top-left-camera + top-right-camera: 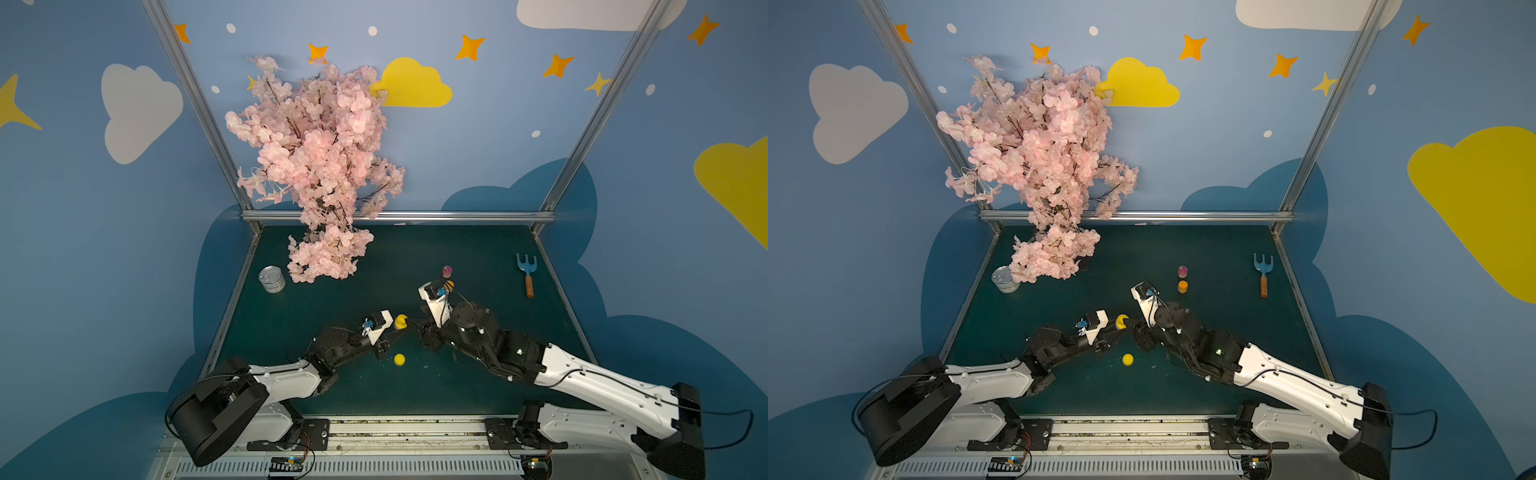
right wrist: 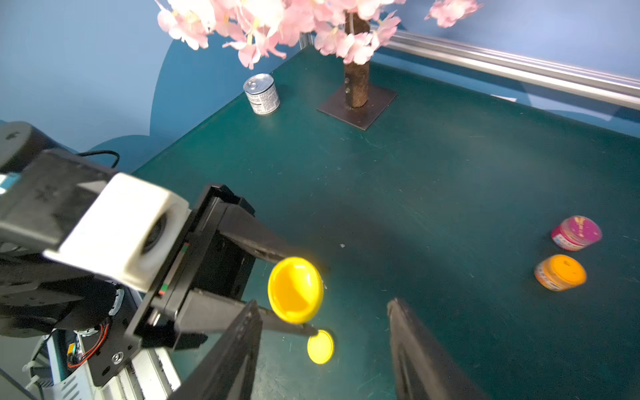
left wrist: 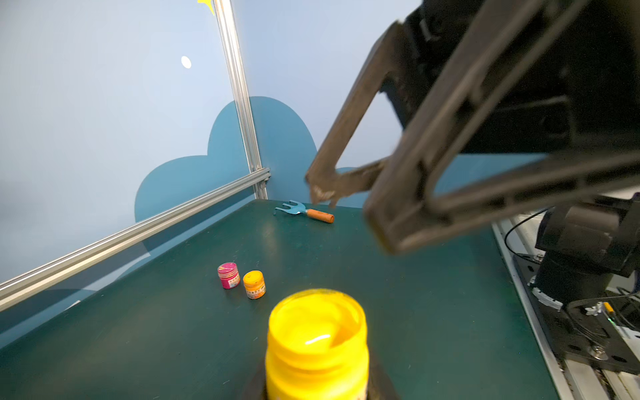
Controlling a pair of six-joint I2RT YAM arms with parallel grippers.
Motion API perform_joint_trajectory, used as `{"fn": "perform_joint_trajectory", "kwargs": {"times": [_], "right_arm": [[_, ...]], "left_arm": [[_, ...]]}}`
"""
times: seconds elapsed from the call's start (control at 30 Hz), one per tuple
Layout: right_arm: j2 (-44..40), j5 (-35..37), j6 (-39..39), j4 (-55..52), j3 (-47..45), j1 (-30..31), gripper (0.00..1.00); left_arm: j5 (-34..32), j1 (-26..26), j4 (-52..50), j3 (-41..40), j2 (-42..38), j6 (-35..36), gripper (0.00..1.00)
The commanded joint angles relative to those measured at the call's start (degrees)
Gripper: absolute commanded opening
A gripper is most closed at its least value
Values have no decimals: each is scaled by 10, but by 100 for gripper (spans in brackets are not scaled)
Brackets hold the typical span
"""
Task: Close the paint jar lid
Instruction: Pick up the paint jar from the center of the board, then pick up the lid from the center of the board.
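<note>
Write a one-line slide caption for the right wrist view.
Left fingers grip the open yellow paint jar; its lid lies on the table.

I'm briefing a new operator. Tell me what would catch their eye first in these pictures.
The pink blossom tree towers at the far left of the table. Near the front middle, the left tool grips an open yellow paint jar, with its yellow lid lying loose on the table close by.

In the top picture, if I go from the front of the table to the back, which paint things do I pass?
yellow lid → yellow jar → orange jar → pink jar
</note>
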Motion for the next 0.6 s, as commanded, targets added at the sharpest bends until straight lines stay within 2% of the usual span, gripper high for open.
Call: {"fn": "perform_joint_trajectory", "kwargs": {"times": [0.0, 0.13, 0.17, 0.3, 0.43, 0.57], "right_arm": [[-68, 47, -1, -20, -41, 2, 62], [-98, 49, 32, -110, -65, -6, 61], [-98, 44, 41, -116, -78, -6, 61], [-80, 17, 72, -53, -155, -6, 61], [-9, -18, 72, 28, -192, -4, 61], [93, -48, 71, 21, -151, 1, 62]], "left_arm": [[-22, 5, -44, 9, -20, 30, 33], [-22, 8, -81, 6, -64, 52, 33], [-41, 8, -93, 3, -81, 58, 33], [-66, 7, -135, -6, -145, 78, 33], [-100, 5, -138, -22, -194, 87, 33], [-118, 1, -127, -31, -211, 88, 34]]}}
